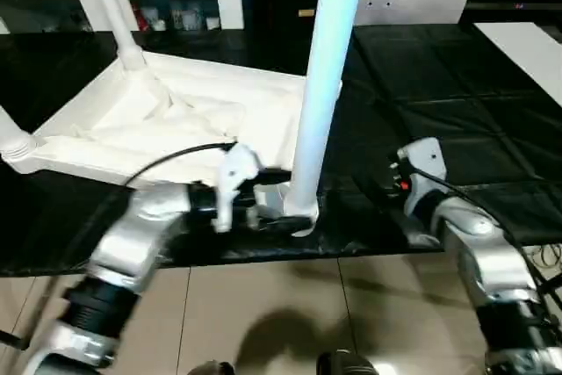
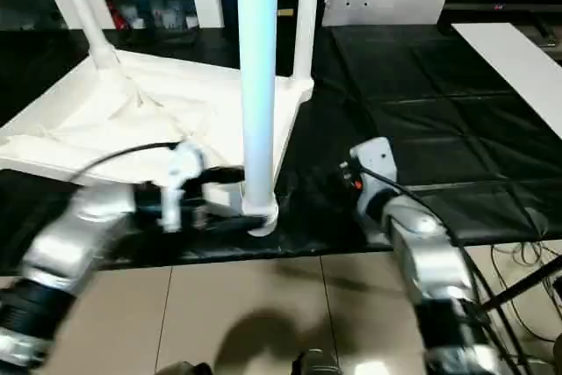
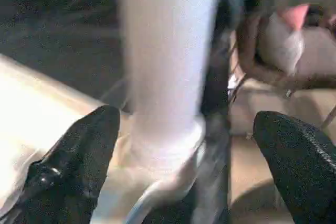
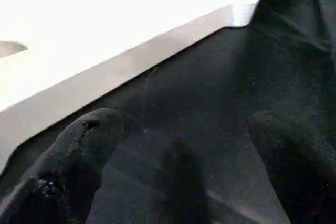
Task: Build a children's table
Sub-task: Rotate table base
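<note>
**Left pincer gapes around the newest leg; right pincer spread, holding nothing**

The left pincer [image 3: 184, 145] stands wide open, its black fingers [image 3: 79, 161] either side of the near leg [image 1: 329, 85] without gripping it. The right pincer [image 4: 173, 166] is equally wide and empty, over the black padded table [image 1: 457, 103] beside the top's edge.

The white tabletop [image 1: 176, 120] lies upside down on the table, ribbed underside up. The near leg rises from its near-right corner socket [image 1: 299, 217]; other legs stand at the far corners [image 1: 110, 6], and a stub of one shows at the left corner [image 1: 13, 138].

By my reading, the leg fitting is near its end. Next should come checking the seating, then turning the table upright, which needs both arms.

The left forearm reaches across, level, towards the socket; the right is bent, pointing forward.
</note>
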Tool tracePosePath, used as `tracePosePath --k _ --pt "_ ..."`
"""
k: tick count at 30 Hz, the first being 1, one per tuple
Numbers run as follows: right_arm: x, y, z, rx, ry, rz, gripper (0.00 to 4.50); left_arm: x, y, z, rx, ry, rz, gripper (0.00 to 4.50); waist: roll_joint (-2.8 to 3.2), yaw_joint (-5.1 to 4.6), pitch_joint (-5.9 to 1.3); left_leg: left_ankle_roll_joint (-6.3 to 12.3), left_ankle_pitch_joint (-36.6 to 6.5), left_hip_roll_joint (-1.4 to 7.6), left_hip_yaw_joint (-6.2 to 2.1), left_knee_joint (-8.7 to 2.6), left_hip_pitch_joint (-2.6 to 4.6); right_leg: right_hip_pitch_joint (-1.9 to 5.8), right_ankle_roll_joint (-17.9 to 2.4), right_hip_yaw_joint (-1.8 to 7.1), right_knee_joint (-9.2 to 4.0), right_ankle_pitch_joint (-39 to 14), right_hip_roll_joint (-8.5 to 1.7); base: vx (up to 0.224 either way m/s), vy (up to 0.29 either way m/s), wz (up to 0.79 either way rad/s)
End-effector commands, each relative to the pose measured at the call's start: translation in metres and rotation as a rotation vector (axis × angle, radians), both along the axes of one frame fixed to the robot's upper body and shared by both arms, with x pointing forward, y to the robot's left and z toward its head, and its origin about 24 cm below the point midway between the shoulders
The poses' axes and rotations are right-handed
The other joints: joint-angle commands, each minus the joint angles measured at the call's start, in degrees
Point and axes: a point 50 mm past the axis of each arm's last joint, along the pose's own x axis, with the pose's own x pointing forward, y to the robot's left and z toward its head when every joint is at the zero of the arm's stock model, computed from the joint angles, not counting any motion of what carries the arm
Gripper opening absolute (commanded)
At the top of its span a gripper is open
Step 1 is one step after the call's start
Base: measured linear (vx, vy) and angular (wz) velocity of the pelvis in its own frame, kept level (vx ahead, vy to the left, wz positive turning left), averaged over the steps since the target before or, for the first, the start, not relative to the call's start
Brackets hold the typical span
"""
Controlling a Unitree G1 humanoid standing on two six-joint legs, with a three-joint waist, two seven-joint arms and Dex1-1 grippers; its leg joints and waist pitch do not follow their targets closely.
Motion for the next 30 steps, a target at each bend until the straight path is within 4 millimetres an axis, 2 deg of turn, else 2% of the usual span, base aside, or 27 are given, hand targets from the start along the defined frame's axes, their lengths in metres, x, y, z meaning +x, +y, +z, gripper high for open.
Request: tracePosePath --k 1,3,4,5,6,7,8,9,11,12,13,14,15,16,19,23,24,26,30 --pt "-0.004 0.003 0.006 -0.018 -0.014 0.069 4.50 0.008 0.008 0.004 0.075 -0.056 0.001 4.47 -0.25 0.20 -3.68 0.13 -22.6 2.30 -1.52 -4.47 1.87 1.74 -9.3 1.70 -4.93 -24.7 -1.89 0.000 0.000 0.00" --pt "-0.012 0.003 0.010 -0.044 0.002 0.168 4.50 0.017 0.011 0.007 0.138 -0.082 -0.031 4.47 -0.58 0.12 -3.73 -0.01 -22.2 2.33 -1.63 -4.56 1.59 1.99 -8.9 1.70 -4.91 -24.9 -2.00 0.000 0.000 0.00" --pt "-0.015 0.003 0.011 -0.046 0.010 0.201 4.50 0.019 0.010 0.008 0.155 -0.087 -0.047 4.31 -0.64 0.45 -3.85 0.44 -21.7 2.36 -1.57 -4.44 1.82 1.93 -8.9 1.83 -4.95 -24.6 -2.05 0.000 0.000 0.00" --pt "-0.016 0.003 0.012 -0.047 0.012 0.212 4.50 0.020 0.010 0.009 0.160 -0.089 -0.052 4.20 -0.56 0.48 -3.87 0.55 -21.1 2.45 -1.60 -4.47 1.68 2.05 -9.2 1.91 -4.77 -23.8 -2.22 0.000 0.000 0.00" --pt "-0.021 0.002 0.014 -0.058 0.023 0.263 4.50 0.022 0.008 0.009 0.191 -0.100 -0.083 4.20 -0.73 0.60 -3.91 1.06 -20.3 2.47 -1.59 -4.51 1.36 2.32 -9.5 1.89 -4.73 -22.8 -2.25 0.000 0.000 0.00" --pt "-0.022 0.001 0.015 -0.067 0.028 0.282 4.50 0.023 0.007 0.009 0.204 -0.105 -0.099 4.09 -0.71 0.89 -4.05 1.42 -19.4 2.61 -1.53 -4.39 1.55 2.26 -10.0 2.00 -4.62 -21.6 -2.39 0.000 0.000 0.00" --pt "-0.025 0.000 0.016 -0.080 0.034 0.312 4.50 0.023 0.005 0.008 0.219 -0.107 -0.124 4.00 -0.81 1.04 -3.97 1.81 -18.7 2.53 -1.46 -4.38 1.30 2.40 -10.5 1.99 -4.64 -21.1 -2.45 0.000 0.000 0.00" --pt "-0.029 -0.002 0.017 -0.098 0.046 0.354 4.50 0.024 0.002 0.007 0.236 -0.109 -0.152 3.87 -0.68 1.18 -4.26 1.82 -17.9 2.56 -1.45 -4.24 1.35 2.55 -10.9 1.98 -4.38 -20.1 -2.51 0.000 0.000 0.00" --pt "-0.037 -0.005 0.020 -0.130 0.070 0.425 4.50 0.028 -0.003 0.004 0.267 -0.126 -0.203 3.77 -0.80 1.69 -4.26 2.56 -17.0 2.61 -1.24 -4.02 1.46 2.53 -11.8 2.07 -4.38 -18.6 -2.59 0.000 0.000 0.00" --pt "-0.040 -0.006 0.020 -0.140 0.078 0.441 4.50 0.029 -0.005 0.002 0.278 -0.133 -0.218 3.73 -0.61 1.69 -4.24 2.94 -16.8 2.47 -1.23 -4.04 1.31 2.60 -11.9 2.03 -4.60 -18.6 -2.52 0.000 0.000 0.00" --pt "-0.042 -0.006 0.021 -0.145 0.083 0.454 4.50 0.029 -0.007 0.001 0.288 -0.137 -0.230 3.68 -0.83 1.96 -4.38 3.10 -16.6 2.49 -1.21 -3.88 1.45 2.70 -11.6 1.99 -4.58 -18.7 -2.52 0.000 0.000 0.00" --pt "-0.042 -0.006 0.021 -0.145 0.083 0.454 4.50 0.029 -0.007 0.001 0.288 -0.137 -0.230 3.58 -0.81 1.98 -4.35 3.35 -16.0 2.61 -1.28 -3.97 1.26 2.76 -12.2 1.97 -4.37 -17.8 -2.63 0.000 0.000 0.00" --pt "-0.044 -0.007 0.021 -0.146 0.092 0.475 4.50 0.030 -0.008 0.000 0.305 -0.140 -0.249 3.45 -0.07 2.17 -4.47 3.24 -15.8 2.65 -1.39 -4.00 1.29 2.88 -12.5 1.90 -4.24 -17.4 -2.70 0.000 0.000 0.00" --pt "-0.047 -0.007 0.022 -0.144 0.103 0.494 4.50 0.032 -0.010 -0.001 0.324 -0.146 -0.266 3.36 -0.55 2.13 -4.45 3.34 -16.0 2.63 -1.26 -3.94 1.34 2.77 -12.5 1.86 -4.42 -17.2 -2.52 0.000 0.000 0.00" --pt "-0.053 -0.008 0.021 -0.148 0.126 0.524 4.50 0.035 -0.015 -0.003 0.353 -0.164 -0.294 3.23 -0.65 2.30 -4.54 3.41 -16.6 2.62 -1.37 -3.95 1.26 2.94 -12.8 1.75 -4.40 -17.8 -2.58 0.000 0.000 0.00" --pt "-0.055 -0.007 0.021 -0.150 0.132 0.535 4.50 0.036 -0.018 -0.005 0.367 -0.168 -0.318 2.90 -0.77 2.52 -4.44 2.94 -17.5 2.62 -1.36 -3.87 1.36 2.73 -12.5 1.71 -4.72 -20.4 -2.68 0.000 0.000 0.00" --pt "-0.055 -0.007 0.021 -0.150 0.135 0.539 4.50 0.037 -0.018 -0.006 0.370 -0.168 -0.323 2.80 -0.81 2.49 -4.65 2.87 -17.3 2.65 -1.40 -3.83 1.35 2.89 -12.5 1.71 -4.62 -20.3 -2.71 0.000 0.000 0.00" --pt "-0.054 -0.008 0.021 -0.152 0.136 0.541 4.50 0.038 -0.020 -0.008 0.383 -0.164 -0.331 2.56 -0.76 2.58 -4.61 2.89 -17.3 2.64 -1.37 -3.81 1.42 2.72 -12.5 1.72 -4.72 -20.4 -2.65 0.000 0.000 0.00" --pt "-0.055 -0.007 0.022 -0.142 0.141 0.549 4.50 0.043 -0.019 -0.012 0.392 -0.163 -0.293 2.38 -0.91 2.86 -4.79 3.00 -17.1 2.59 -1.33 -3.67 1.46 2.80 -12.6 1.68 -4.70 -20.1 -2.65 0.000 0.000 0.00"
